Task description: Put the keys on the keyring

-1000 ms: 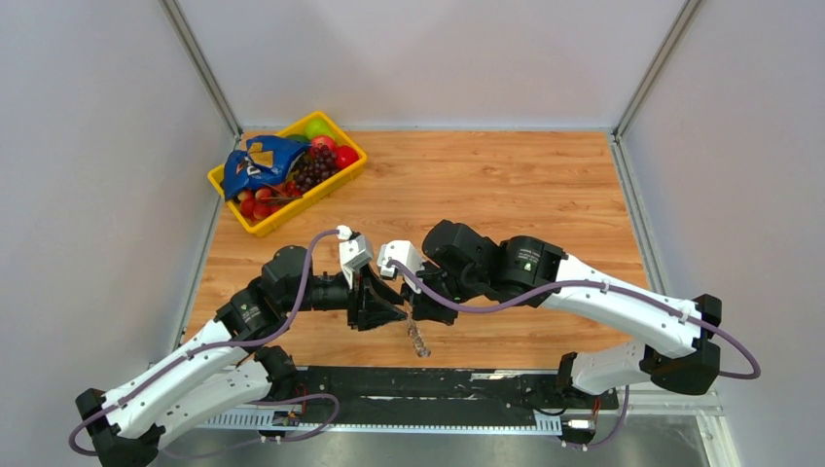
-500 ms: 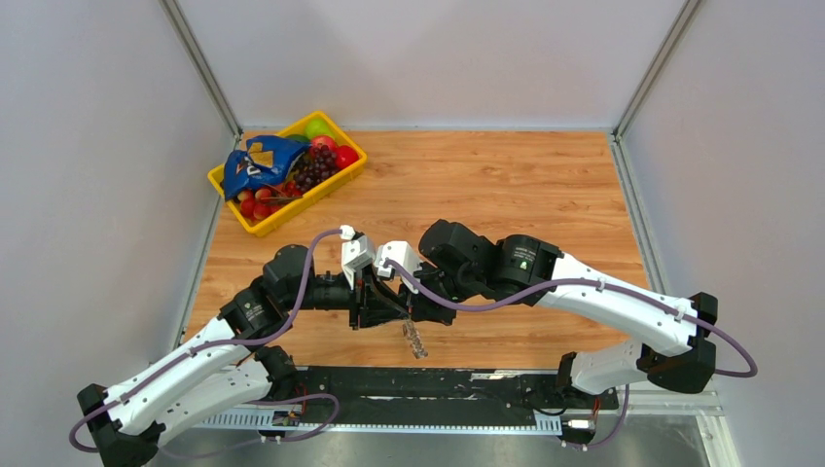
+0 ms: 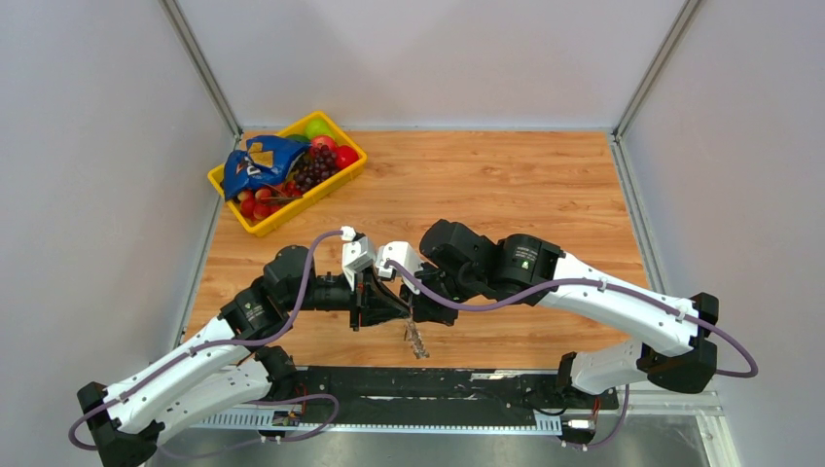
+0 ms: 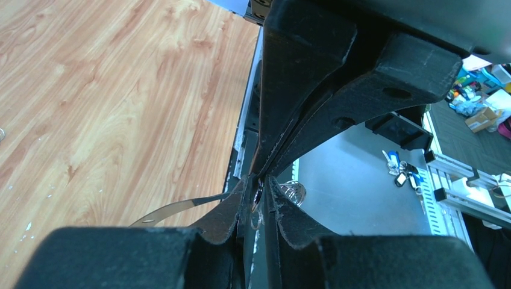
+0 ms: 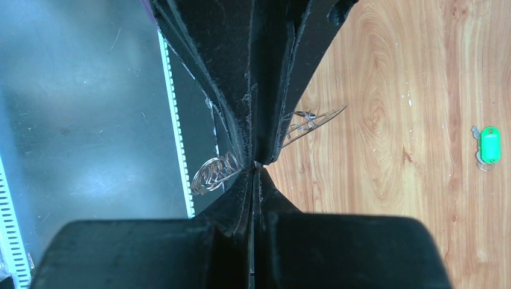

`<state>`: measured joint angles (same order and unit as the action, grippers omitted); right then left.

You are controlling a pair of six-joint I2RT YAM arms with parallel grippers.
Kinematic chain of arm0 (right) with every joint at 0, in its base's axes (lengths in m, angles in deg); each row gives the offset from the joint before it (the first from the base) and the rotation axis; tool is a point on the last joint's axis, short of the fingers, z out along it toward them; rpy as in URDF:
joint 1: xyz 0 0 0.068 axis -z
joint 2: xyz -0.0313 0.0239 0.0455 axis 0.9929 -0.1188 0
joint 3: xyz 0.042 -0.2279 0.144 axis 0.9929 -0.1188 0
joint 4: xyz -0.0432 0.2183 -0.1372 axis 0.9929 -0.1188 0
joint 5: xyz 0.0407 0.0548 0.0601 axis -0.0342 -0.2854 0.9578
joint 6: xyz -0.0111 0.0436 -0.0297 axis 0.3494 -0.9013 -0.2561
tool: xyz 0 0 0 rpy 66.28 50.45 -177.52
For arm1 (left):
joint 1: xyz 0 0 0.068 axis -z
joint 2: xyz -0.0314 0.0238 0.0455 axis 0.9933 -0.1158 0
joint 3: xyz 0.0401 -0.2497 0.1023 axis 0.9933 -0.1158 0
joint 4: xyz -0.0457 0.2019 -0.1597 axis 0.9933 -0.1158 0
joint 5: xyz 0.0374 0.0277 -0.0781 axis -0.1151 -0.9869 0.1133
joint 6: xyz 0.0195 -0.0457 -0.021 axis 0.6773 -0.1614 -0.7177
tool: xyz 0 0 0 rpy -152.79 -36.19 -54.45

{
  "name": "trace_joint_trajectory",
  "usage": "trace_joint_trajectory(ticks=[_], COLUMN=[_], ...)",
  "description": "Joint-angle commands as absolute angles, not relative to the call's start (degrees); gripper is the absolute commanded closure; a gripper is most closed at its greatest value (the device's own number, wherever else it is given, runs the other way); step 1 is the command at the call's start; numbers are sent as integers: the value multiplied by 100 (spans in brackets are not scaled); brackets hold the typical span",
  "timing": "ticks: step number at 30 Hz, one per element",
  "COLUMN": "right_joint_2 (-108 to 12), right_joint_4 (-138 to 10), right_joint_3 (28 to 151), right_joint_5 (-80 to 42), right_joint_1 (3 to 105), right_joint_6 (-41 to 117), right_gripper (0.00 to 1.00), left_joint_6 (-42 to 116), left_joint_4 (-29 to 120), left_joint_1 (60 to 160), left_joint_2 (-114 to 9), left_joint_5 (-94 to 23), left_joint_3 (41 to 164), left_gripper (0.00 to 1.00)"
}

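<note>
Right end effector [image 5: 256,171]: clenched on the keyring [image 3: 416,338], which dangles at the bench's [image 3: 506,185] near edge | left end effector [image 4: 259,205]: tips narrowly apart around the same ring, grip unclear | green key [image 5: 489,144]: flat on the bench, well apart | advice: seat the left grip squarely, keep the ring steady.

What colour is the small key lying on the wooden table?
The key is bright green. It shows best in the right wrist view.

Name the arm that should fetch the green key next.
Left, probably. The right gripper is shut on the keyring and would have to drop it; the left gripper isn't clearly clamped. The green key lies well away from both.
</note>
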<state>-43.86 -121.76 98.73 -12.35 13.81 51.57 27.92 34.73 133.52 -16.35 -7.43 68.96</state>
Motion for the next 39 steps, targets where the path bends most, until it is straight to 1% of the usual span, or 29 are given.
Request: trace_joint_trajectory(ticks=[1, 7, 12, 20, 22, 24, 25, 28, 29, 30, 32, 39], right_joint_2=[-4345, -4340, -4362, -4346, -4366, -4371, -4359, -4326, -4321, -4310, -4299, -4238], right_joint_4=[-11949, -11948, -11935, -11887, -11882, -11885, -11883, -11872, -11866, -11866, -11857, -11687], right_joint_3=[10228, 10272, 10298, 10341, 10337, 10343, 10339, 10371, 10377, 10384, 10407, 10444], right_joint_5=[-1257, -1263, -1224, -1213, -1215, -1234, -1240, -1254, -1269, -1294, -1312, -1366], right_joint_1=[1348, 1348, 1348, 1347, 1348, 1348, 1348, 1348, 1348, 1345, 1346, 1348], right_joint_6=[5101, 5075, 5065, 5039, 5039, 5030, 5026, 5013, 5005, 4997, 4985, 4880], right_gripper=[100, 100, 100, 100, 100, 100, 100, 100, 100, 100, 100, 100], left_joint_6=[2933, 2946, 2947, 2947, 2947, 2956, 2967, 2992, 2996, 3003, 3022, 3108], left_joint_4=[3450, 3441, 3468, 3546, 3557, 3559, 3557, 3556, 3556, 3549, 3556, 3522], left_joint_1=[13446, 13482, 13505, 13545, 13566, 13585, 13607, 13627, 13639, 13641, 13662, 13787], left_joint_2=[-1706, -1717, -1733, -1756, -1772, -1778, -1773, -1756, -1754, -1749, -1757, -1766], left_joint_5=[-670, -726, -758, -707, -697, -684, -679, -651, -645, -645, -629, -747], left_joint_3=[7031, 7037, 7023, 6998, 7000, 6997, 6996, 6996, 7001, 7004, 7005, 7008], left_gripper=[80, 76, 70, 73, 74, 79, 84, 91, 96, 98, 100, 100])
